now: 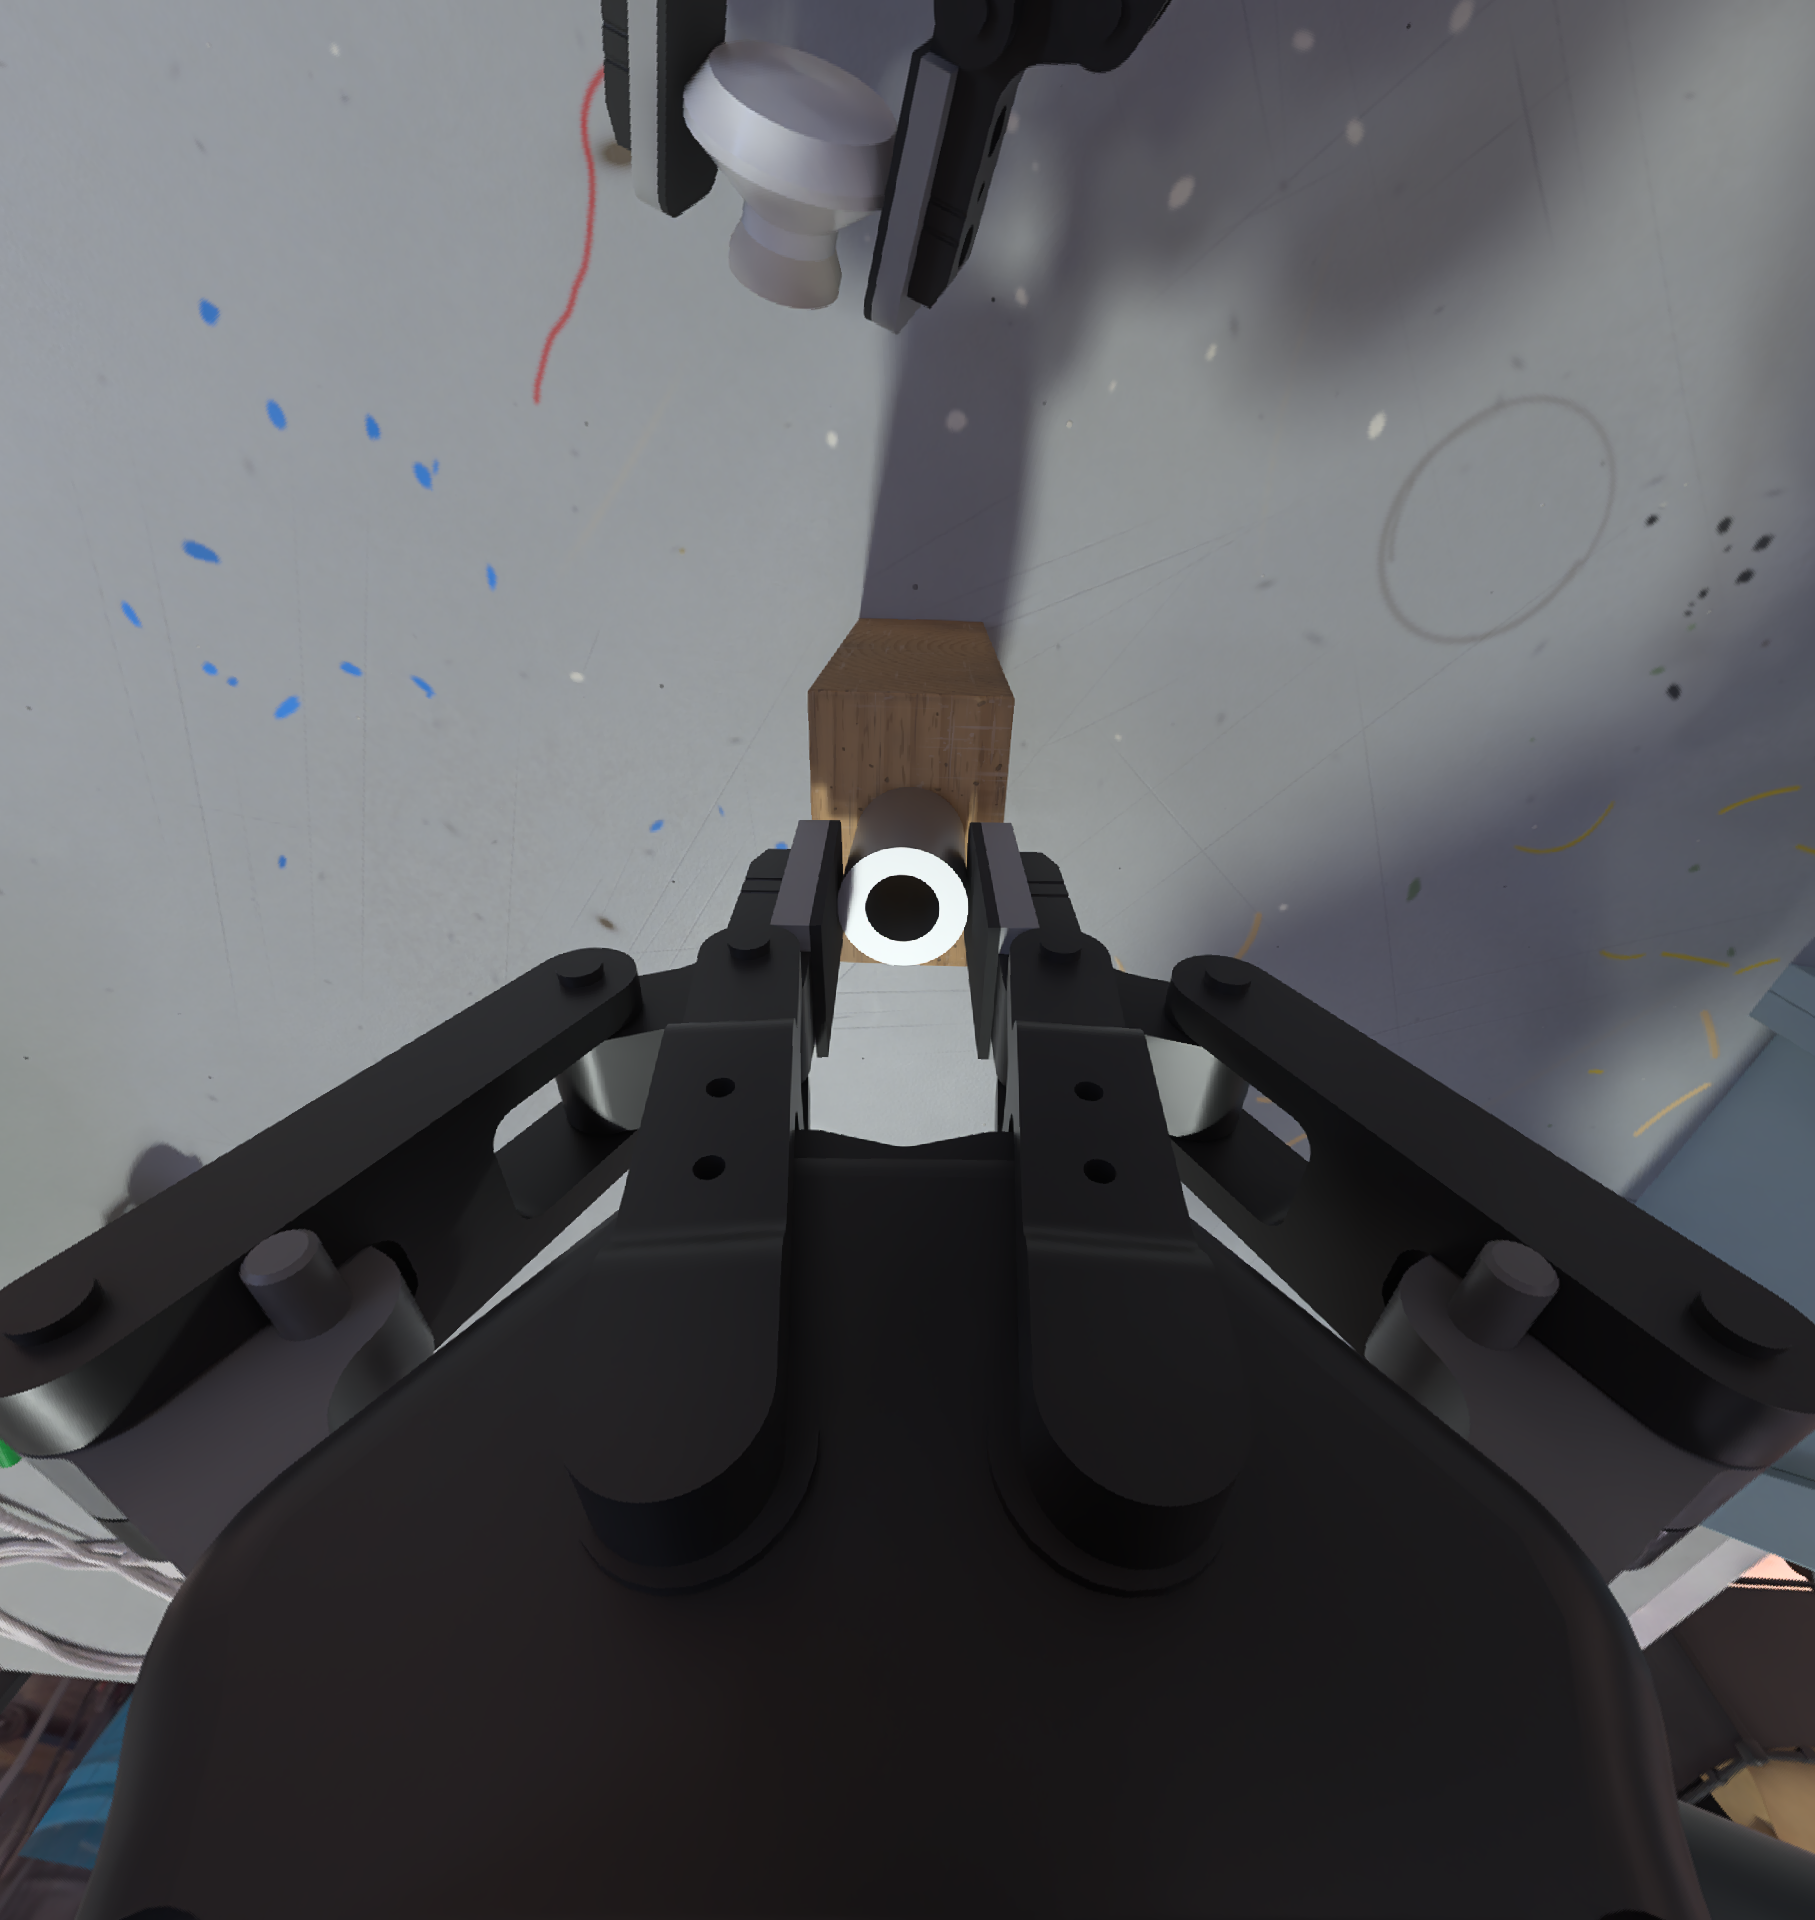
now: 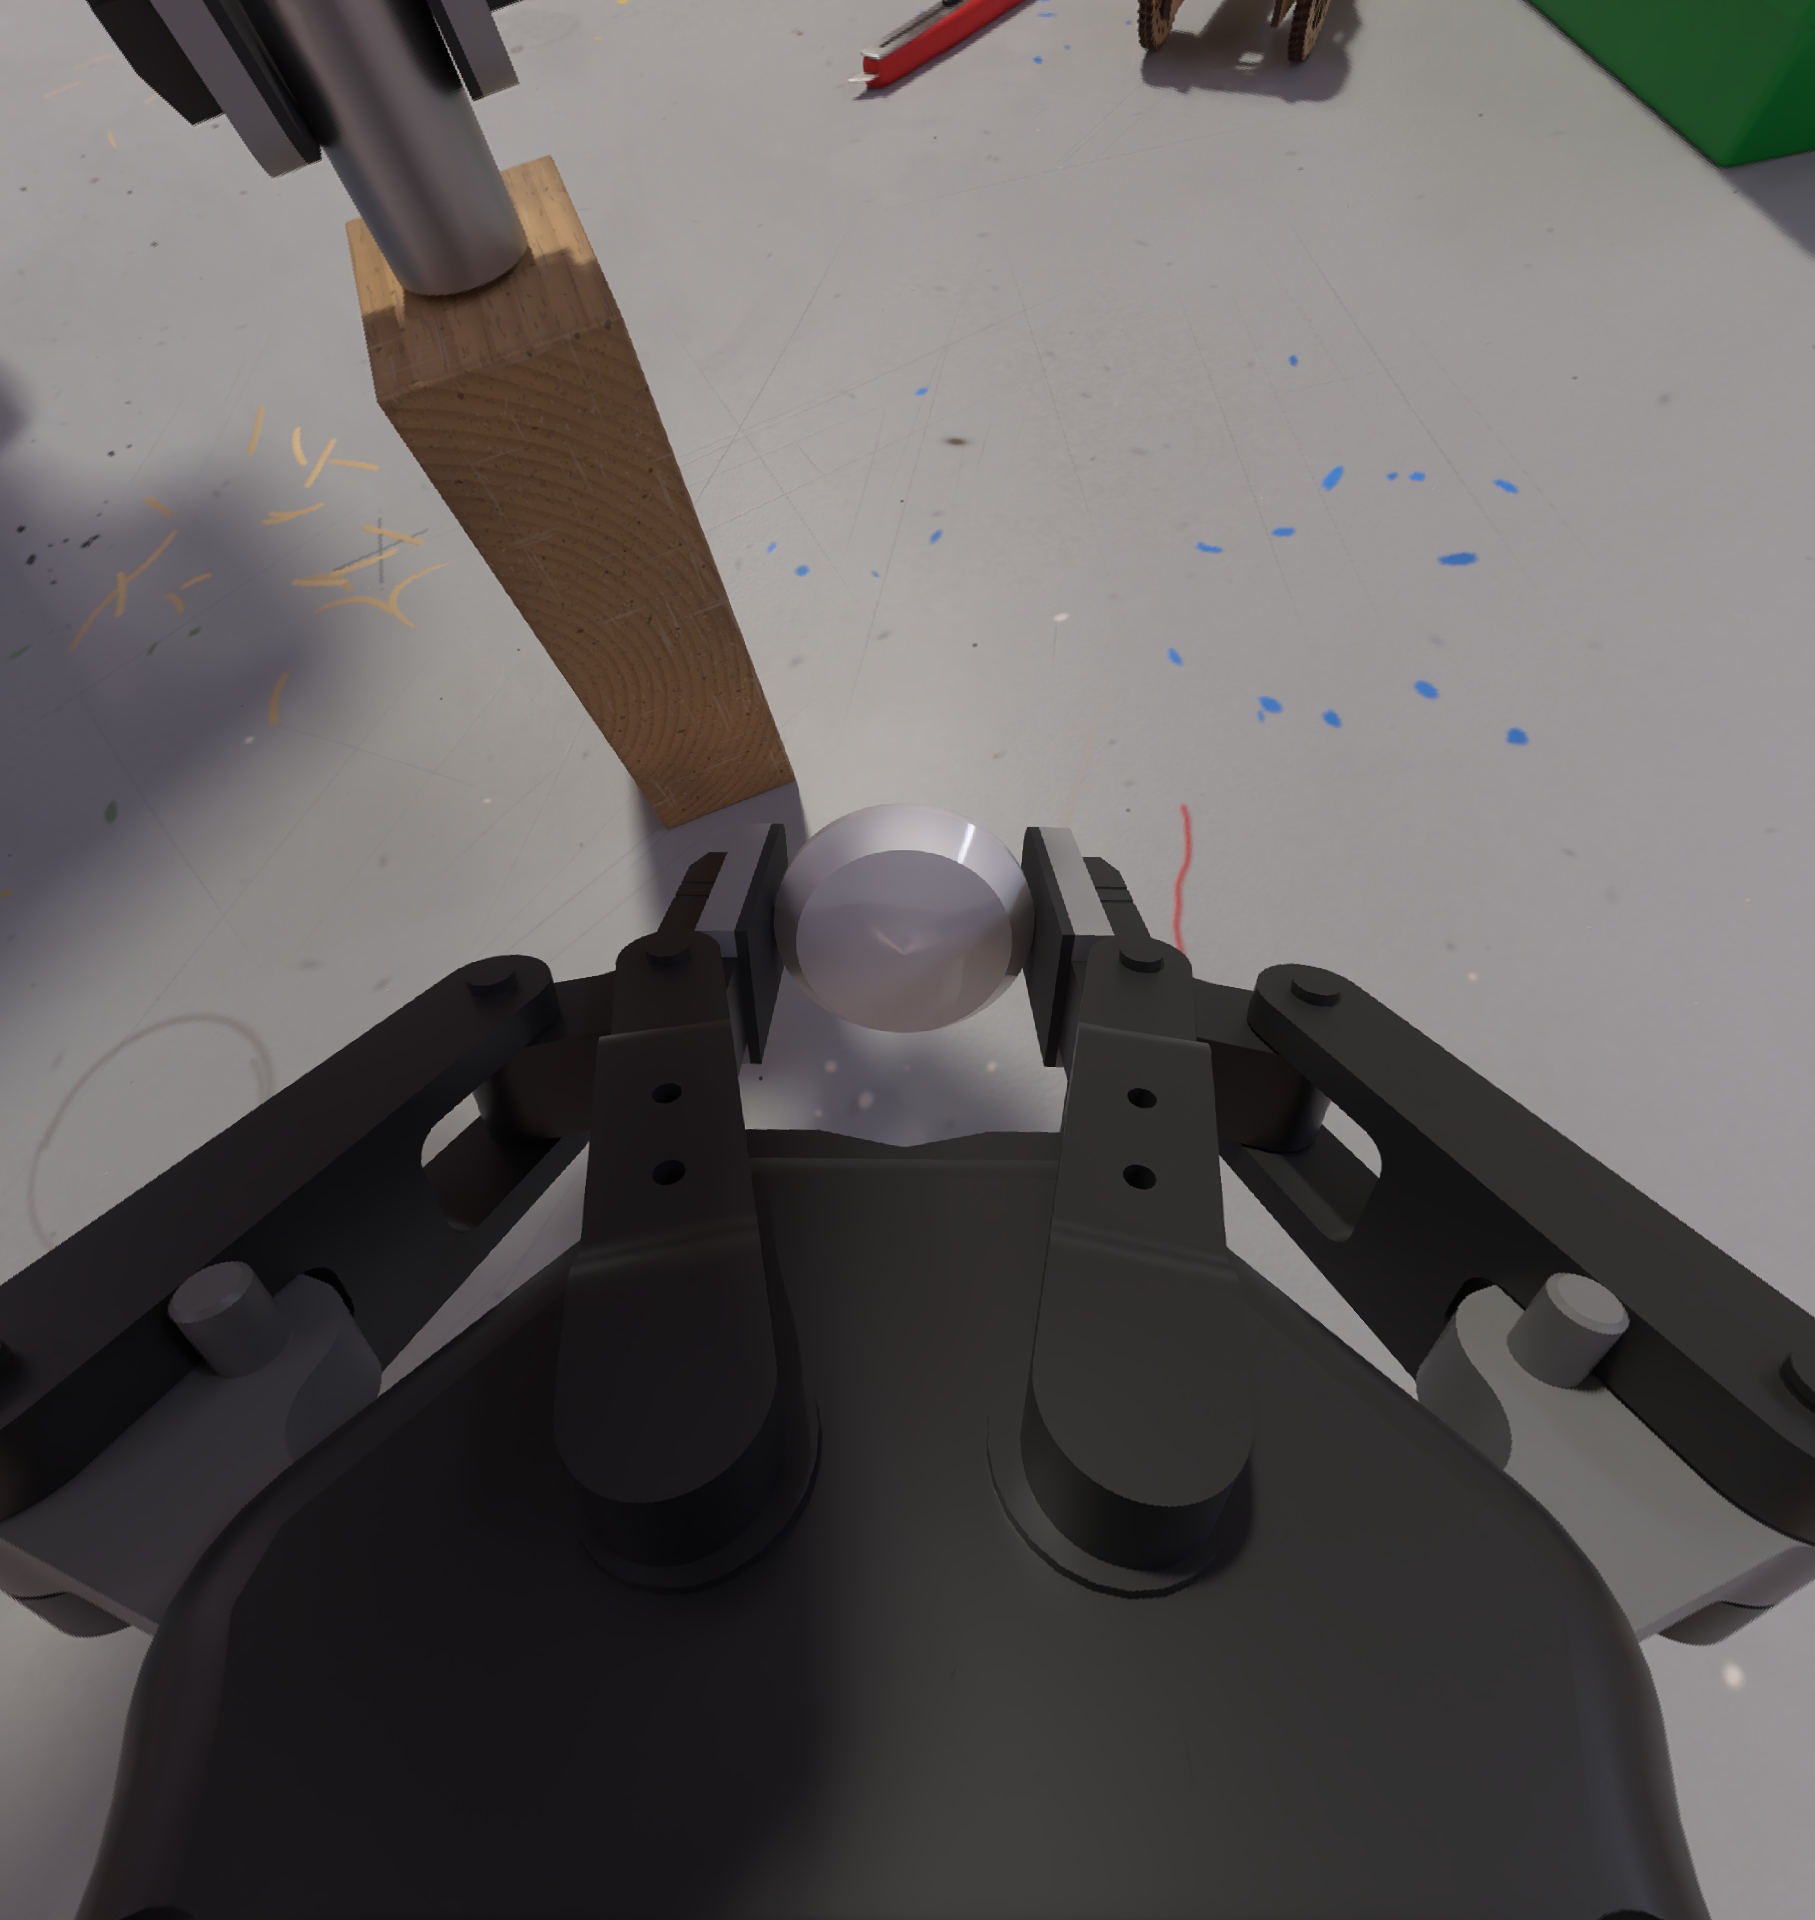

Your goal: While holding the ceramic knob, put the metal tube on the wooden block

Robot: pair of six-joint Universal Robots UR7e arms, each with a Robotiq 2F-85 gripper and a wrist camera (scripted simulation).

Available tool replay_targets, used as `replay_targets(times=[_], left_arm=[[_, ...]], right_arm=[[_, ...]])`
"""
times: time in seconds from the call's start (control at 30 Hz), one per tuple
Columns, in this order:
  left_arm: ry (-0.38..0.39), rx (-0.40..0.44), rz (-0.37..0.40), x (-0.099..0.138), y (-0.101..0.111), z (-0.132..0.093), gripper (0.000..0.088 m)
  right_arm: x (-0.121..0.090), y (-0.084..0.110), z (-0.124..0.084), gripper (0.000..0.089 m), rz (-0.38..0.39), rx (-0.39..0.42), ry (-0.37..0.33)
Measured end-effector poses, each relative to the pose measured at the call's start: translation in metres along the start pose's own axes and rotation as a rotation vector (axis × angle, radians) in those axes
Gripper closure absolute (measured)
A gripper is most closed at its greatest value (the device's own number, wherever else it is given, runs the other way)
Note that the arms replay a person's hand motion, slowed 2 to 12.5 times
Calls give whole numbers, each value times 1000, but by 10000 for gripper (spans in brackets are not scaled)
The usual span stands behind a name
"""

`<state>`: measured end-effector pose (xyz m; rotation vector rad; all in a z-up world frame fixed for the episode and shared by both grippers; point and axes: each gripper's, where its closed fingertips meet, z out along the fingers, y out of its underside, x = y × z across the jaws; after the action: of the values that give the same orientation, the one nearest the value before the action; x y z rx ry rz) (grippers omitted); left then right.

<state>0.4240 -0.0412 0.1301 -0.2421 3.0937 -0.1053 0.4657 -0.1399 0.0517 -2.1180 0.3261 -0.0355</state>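
Left claw [image 1: 903, 914] grips metal tube [image 1: 903, 906] – right claw [image 2: 901, 925], ceramic knob [image 2: 898, 925].

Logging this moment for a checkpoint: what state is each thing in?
left gripper: shut on the metal tube
metal tube: upright, lower end on the block
wooden block: standing upright on the table
right gripper: shut on the ceramic knob
ceramic knob: held off the table

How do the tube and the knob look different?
The tube is a long grey metal cylinder, hollow; the knob is white and squat with a flared head. The tube's end sits over the wooden block; the knob hangs above the table. Each is gripped by a tool.
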Motion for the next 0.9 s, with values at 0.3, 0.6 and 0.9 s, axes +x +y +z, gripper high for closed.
replay_targets(times=[0.3, 0.6, 0.9], left_arm=[[-3, -3, 1, 0, 0, 0, 667], [-5, -3, 3, -1, 0, 0, 667], [-4, -3, 7, -1, 0, 0, 667]], right_arm=[[0, 1, 0, 493, 0, -3, -1], [-1, 1, 1, 493, 2, -6, -6], [-1, 2, 1, 493, 2, -10, -6]])
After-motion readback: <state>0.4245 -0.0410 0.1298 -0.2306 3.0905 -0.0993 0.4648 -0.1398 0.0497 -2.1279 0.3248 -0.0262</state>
